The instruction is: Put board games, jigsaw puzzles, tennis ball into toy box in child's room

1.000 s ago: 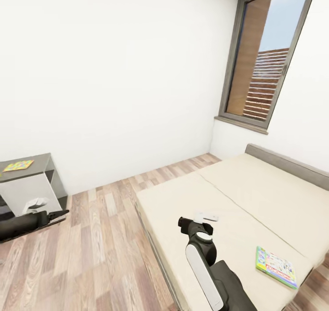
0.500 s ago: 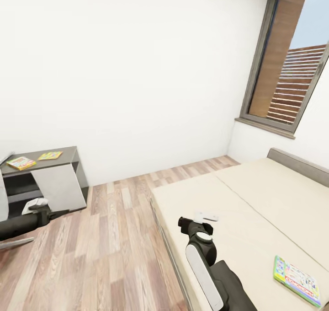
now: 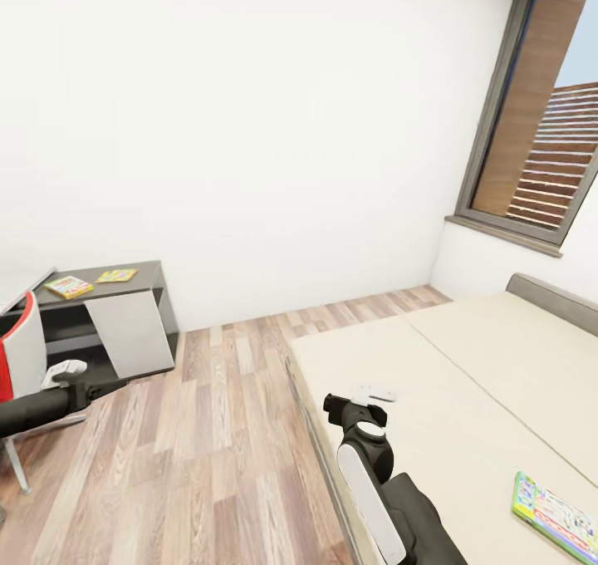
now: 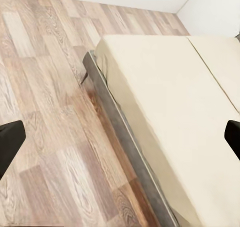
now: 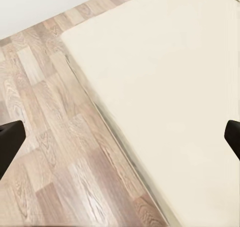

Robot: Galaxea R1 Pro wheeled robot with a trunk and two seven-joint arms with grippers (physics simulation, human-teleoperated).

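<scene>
— Where are the toys?
— A board game (image 3: 555,518) lies on the bed (image 3: 465,382), near right. Two flat boxes (image 3: 69,286) sit on the dark surface (image 3: 124,287), far left.
— The hands?
— Left hand (image 4: 120,137) and right hand (image 5: 120,137) both spread, empty.

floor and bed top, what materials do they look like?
Floor: wood planks or laminate, brown grain in staggered boards, faint sheen. Bed top: beige mattress, matte and cloth-like, with a seam down the middle; its weave is too fine to tell.

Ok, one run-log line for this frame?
phase: in transit | left gripper: open, empty | right gripper: open, empty | board game: on bed | toys: on table
</scene>
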